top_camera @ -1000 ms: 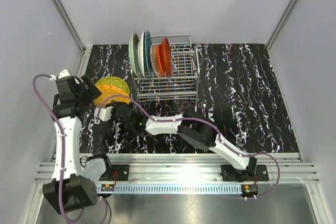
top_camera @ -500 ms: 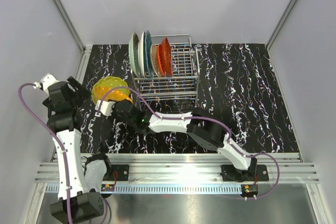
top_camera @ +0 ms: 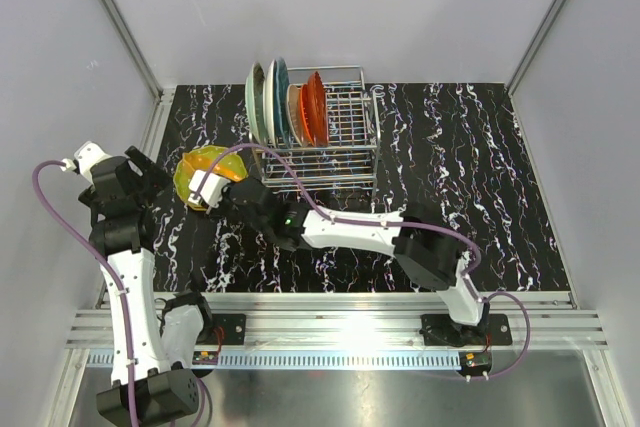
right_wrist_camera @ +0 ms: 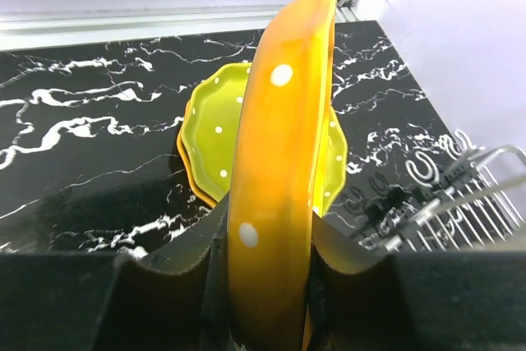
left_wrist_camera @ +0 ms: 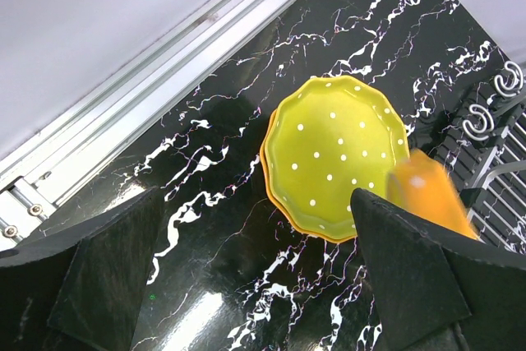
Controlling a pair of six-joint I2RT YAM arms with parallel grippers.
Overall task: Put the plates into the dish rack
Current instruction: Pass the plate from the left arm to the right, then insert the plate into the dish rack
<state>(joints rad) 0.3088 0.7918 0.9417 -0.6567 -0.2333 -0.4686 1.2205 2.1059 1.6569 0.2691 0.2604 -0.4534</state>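
One orange dotted plate point(right_wrist_camera: 279, 162) stands on edge, clamped in the right gripper point(right_wrist_camera: 267, 285), above the yellow-green plate point(left_wrist_camera: 333, 162) lying on the table point(top_camera: 450, 177) left of the dish rack point(top_camera: 340, 137). The left gripper point(left_wrist_camera: 259, 273), jaws wide apart, hovers further left, holding nothing. Several plates point(top_camera: 285, 102) stand in the rack's left end.

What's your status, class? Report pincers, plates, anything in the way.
Left pincer open, empty. Right pincer shut on orange plate, held on edge. Yellow-green plate flat on table. Dish rack right side free, path clear.
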